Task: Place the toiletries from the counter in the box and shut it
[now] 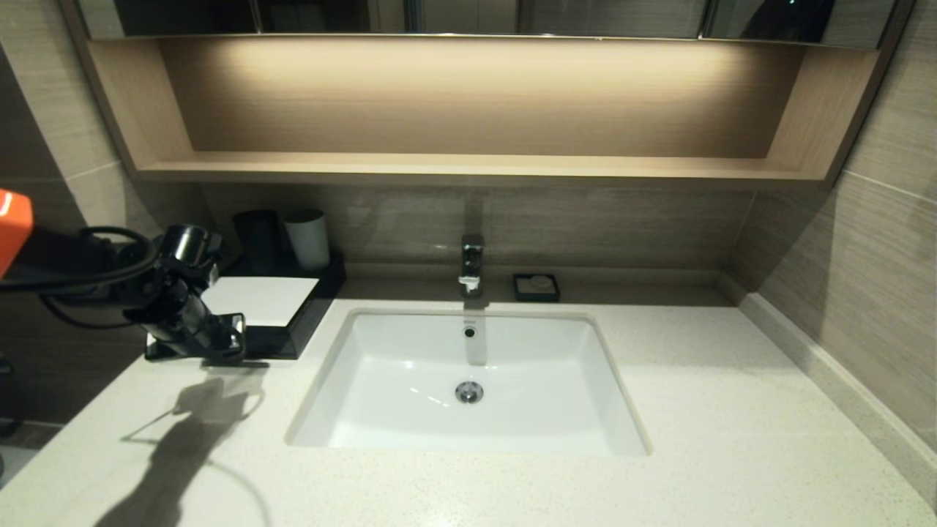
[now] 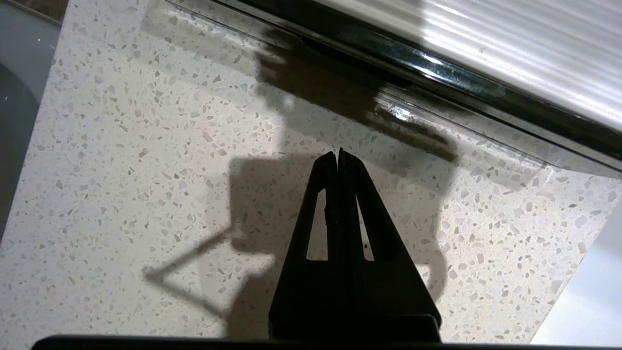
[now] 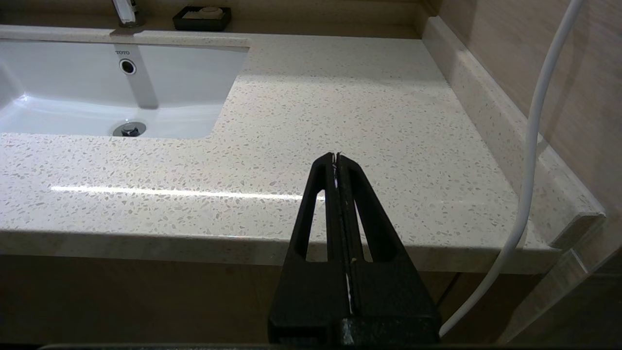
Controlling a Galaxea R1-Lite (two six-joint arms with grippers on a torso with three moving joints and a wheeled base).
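With no toiletries but the soap showing on the bench [image 1: 695, 410], the left pincer [image 1: 233, 350], fingers pressed together and empty, hovers at the front of the box [image 1: 289, 322] at nine o'clock of the sink [image 1: 468, 380], so it should nudge the drawer squarely inward; the right pincer [image 3: 337, 156] is parked, fingers together.

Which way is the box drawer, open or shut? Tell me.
Shut, as far as shows: the box has no drawer sticking out onto the counter, though the left hand hides part of its front.
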